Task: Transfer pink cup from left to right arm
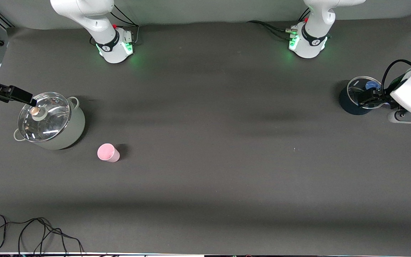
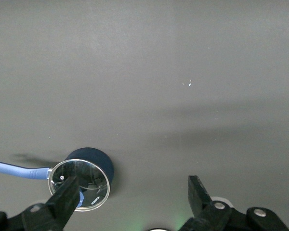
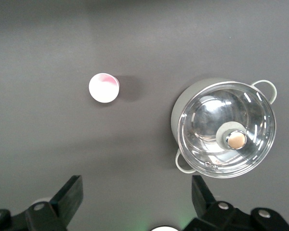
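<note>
1. Left end effector [image 1: 369, 97] hangs over the dark blue pan [image 1: 355, 101] at the left arm's end of the worktop [image 1: 205, 178]; its fingers [image 2: 65, 199] stand wide apart in the left wrist view and grip nothing.
2. Right end effector [image 1: 25, 98] sits over the rim of the grey-green pot [image 1: 50, 121] at the right arm's end of the worktop, its tip close to the lid knob [image 1: 36, 112]; in the right wrist view its fingers [image 3: 67, 195] are spread wide and empty.
3. Pink cup [image 1: 108, 152] stands upright on the bare worktop, mouth up, free of both end effectors. It is near the pot, nearer to the front camera than the pot is and a little more toward the middle of the worktop, not touching it.
4. In the right wrist view the cup [image 3: 104, 87] shows its open mouth, apart from the pot [image 3: 226, 127].
5. Pot carries a glass lid [image 1: 44, 117] and has two loop handles.
6. Pan also carries a glass lid; the left wrist view shows the pan [image 2: 89, 173] with a light blue handle [image 2: 14, 169] sticking out sideways.
7. Pot and pan are well apart, at the two ends of the worktop, and the cup lies far from the pan.
8. Black cable [image 1: 30, 235] lies looped on the worktop near the edge closest to the front camera, at the right arm's end.
</note>
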Tool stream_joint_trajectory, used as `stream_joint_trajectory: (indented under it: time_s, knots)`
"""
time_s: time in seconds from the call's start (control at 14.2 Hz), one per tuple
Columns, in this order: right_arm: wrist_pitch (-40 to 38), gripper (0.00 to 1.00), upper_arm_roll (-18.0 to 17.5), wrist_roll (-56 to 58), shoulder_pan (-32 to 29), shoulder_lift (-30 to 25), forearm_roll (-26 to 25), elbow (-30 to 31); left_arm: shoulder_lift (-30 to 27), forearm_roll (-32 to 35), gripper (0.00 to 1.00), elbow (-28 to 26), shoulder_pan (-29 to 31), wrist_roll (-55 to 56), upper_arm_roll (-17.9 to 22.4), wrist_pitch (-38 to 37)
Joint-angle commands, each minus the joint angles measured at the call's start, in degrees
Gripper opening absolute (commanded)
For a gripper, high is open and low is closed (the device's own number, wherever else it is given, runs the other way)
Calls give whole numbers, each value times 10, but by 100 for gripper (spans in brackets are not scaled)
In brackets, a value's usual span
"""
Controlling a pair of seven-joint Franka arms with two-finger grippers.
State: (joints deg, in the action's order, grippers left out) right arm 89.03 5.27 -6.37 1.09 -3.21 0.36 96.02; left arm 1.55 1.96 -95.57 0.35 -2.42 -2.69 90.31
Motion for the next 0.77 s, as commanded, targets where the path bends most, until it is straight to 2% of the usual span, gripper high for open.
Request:
stream_joint_trajectory:
  time_s: [0.0, 0.14, 0.7]
  knots:
    - [16, 100, -32, 9, -20, -22, -8, 14, 4, -6, 100, 9, -8, -7, 8, 3]
    - [17, 100, -48, 4, -27, -22, -11, -8, 17, -6, 100, 29, -8, -8, 8, -4]
    - [12, 100, -47, 5, -27, -28, -4, -8, 22, -14, 100, 37, -9, -3, 8, -6]
